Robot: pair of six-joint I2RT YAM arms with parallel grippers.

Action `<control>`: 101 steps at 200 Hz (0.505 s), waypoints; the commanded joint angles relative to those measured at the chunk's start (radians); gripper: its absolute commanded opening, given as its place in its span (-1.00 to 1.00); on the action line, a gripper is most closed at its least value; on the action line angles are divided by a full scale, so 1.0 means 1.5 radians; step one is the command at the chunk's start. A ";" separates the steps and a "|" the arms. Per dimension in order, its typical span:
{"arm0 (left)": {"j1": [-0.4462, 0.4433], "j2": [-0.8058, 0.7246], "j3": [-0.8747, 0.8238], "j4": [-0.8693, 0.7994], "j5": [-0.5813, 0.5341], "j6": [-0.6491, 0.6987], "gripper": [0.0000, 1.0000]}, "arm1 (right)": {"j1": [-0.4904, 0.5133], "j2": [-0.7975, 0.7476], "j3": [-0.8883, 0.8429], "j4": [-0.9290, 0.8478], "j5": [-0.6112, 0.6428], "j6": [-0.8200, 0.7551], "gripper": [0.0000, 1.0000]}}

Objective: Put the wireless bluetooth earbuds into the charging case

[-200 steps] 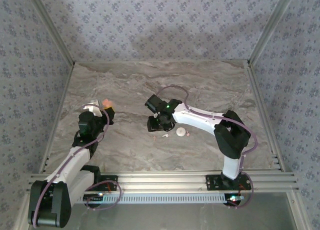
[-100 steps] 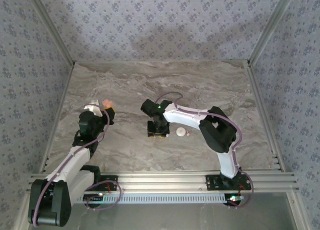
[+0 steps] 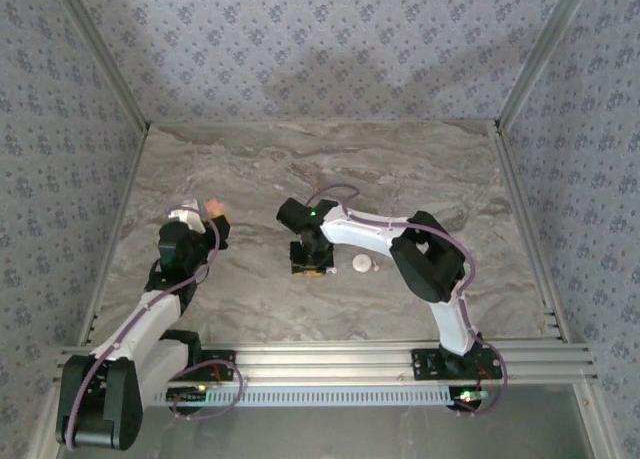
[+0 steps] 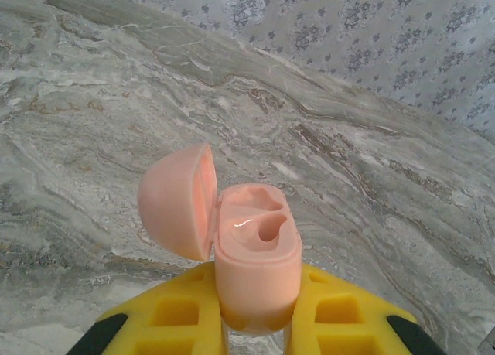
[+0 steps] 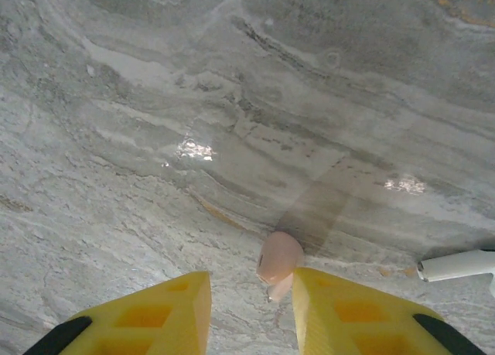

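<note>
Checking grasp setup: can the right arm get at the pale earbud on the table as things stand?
Probably yes: the earbud lies on the bare table between the right tool's open fingers, with nothing in between.

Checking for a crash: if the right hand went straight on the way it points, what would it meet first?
Probably the pinkish earbud between the fingers of the right hand, then the marble tabletop right under it, though depth is unclear.

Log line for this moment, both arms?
left gripper: shut on charging case, lid open | right gripper: open, straddling earbud on table
</note>
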 commanded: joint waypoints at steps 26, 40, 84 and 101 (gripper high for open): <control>0.003 0.000 0.026 0.008 0.013 0.010 -0.69 | 0.006 0.019 0.026 -0.041 0.017 -0.002 -0.31; 0.003 0.001 0.027 0.008 0.013 0.010 -0.69 | 0.007 0.021 0.026 -0.042 0.019 -0.001 -0.31; 0.003 0.000 0.028 0.005 0.013 0.011 -0.69 | 0.010 0.030 0.038 -0.066 0.033 -0.011 -0.31; 0.003 0.001 0.029 0.005 0.013 0.011 -0.69 | 0.010 0.034 0.039 -0.067 0.035 -0.012 -0.33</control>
